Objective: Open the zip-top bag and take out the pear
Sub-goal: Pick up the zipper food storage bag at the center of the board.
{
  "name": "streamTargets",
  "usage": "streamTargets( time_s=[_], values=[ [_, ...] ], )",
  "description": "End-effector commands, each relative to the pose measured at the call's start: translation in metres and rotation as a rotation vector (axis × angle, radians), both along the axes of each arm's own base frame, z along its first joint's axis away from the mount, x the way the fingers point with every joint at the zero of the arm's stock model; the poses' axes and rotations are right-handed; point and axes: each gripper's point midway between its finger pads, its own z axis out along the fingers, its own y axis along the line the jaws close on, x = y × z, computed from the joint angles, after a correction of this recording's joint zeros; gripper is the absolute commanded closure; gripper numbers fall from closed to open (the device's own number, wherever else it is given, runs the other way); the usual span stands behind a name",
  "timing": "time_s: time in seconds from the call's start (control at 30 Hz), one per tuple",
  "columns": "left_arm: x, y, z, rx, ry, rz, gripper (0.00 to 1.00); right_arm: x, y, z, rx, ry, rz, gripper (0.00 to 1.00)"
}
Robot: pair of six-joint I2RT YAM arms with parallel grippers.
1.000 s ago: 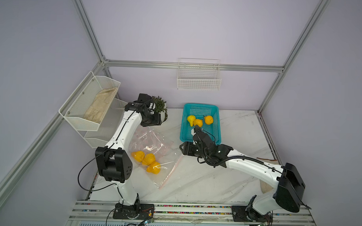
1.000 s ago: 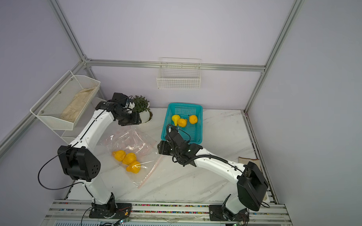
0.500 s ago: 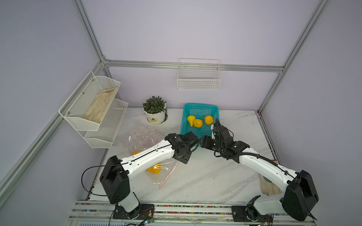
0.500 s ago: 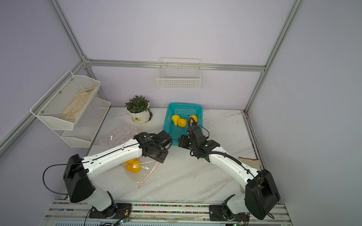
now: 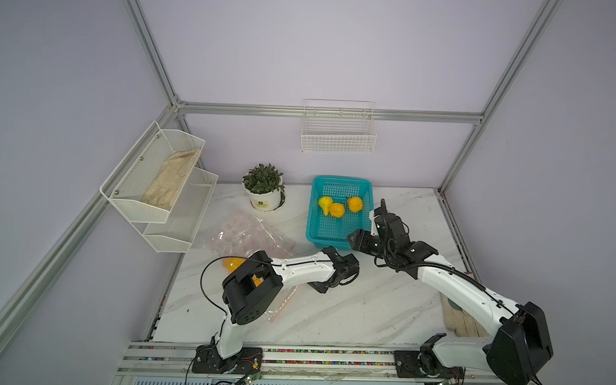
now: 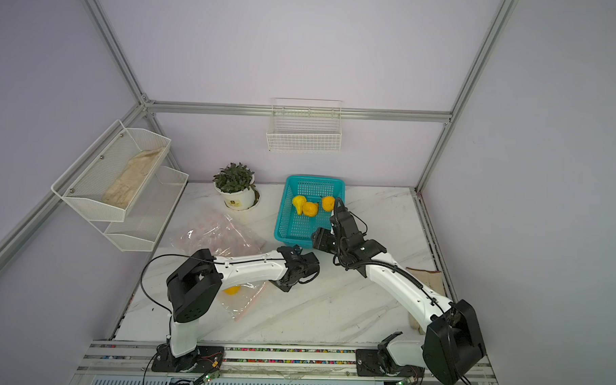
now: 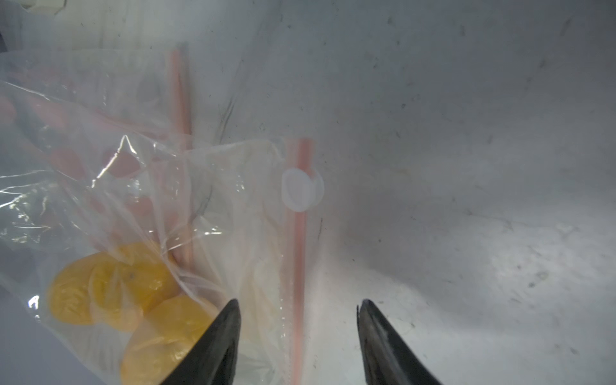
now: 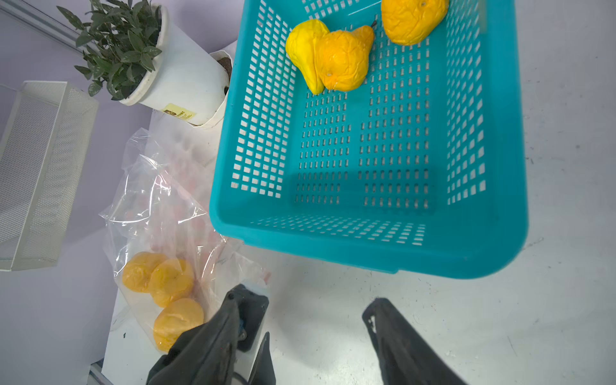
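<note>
Now: your left arm stretched low across bench middle, left gripper jaws apart astride bag zip; right gripper jaws apart, empty, near basket.

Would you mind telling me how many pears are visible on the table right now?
6. In the teal basket: a yellow pear touching an orange pear, and a third pear nearby. Three bagged pears lie inside the zip-top bag. None looks hidden.
</note>
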Motion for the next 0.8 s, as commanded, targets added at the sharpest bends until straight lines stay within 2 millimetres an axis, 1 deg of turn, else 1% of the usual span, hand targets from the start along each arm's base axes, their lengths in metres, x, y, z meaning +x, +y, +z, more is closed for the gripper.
streamTargets(
  time_s=[0.0,0.1,0.17,0.3,0.4,0.47,0.57,0.63,0.7,0.77],
  values=[
    [0.011,0.015,0.009,0.091,-0.096,-0.007,0.51,-0.004,-0.003,0.0,0.001,0.007,0.003,0.34],
    [0.014,0.022,0.003,0.096,-0.092,-0.016,0.56,-0.005,-0.004,-0.001,0.001,0.007,0.0,0.34],
    [0.015,0.023,-0.005,0.081,-0.076,-0.022,0.56,-0.004,-0.005,0.0,0.003,0.007,-0.002,0.34],
    [0.012,0.017,-0.02,0.005,-0.04,-0.044,0.51,-0.004,-0.005,0.0,0.004,0.006,-0.005,0.34],
    [0.015,0.021,-0.026,0.036,-0.047,-0.046,0.53,-0.004,-0.005,0.001,0.006,0.006,-0.009,0.34],
    [0.018,0.026,-0.025,0.059,-0.06,-0.044,0.59,-0.004,-0.005,0.001,0.007,0.007,-0.008,0.34],
    [0.018,0.028,-0.017,0.055,-0.076,-0.051,0.72,-0.005,-0.005,0.001,0.005,0.007,-0.005,0.34],
    [0.019,0.03,-0.005,0.037,-0.095,-0.056,0.84,-0.004,-0.004,0.002,-0.005,0.0,0.009,0.34],
    [0.019,0.032,0.008,0.01,-0.104,-0.068,0.94,-0.004,-0.002,0.003,-0.016,-0.011,0.035,0.36],
    [0.018,0.03,0.019,-0.048,-0.088,-0.104,0.97,-0.004,0.004,0.006,-0.017,-0.029,0.077,0.37]
  ],
)
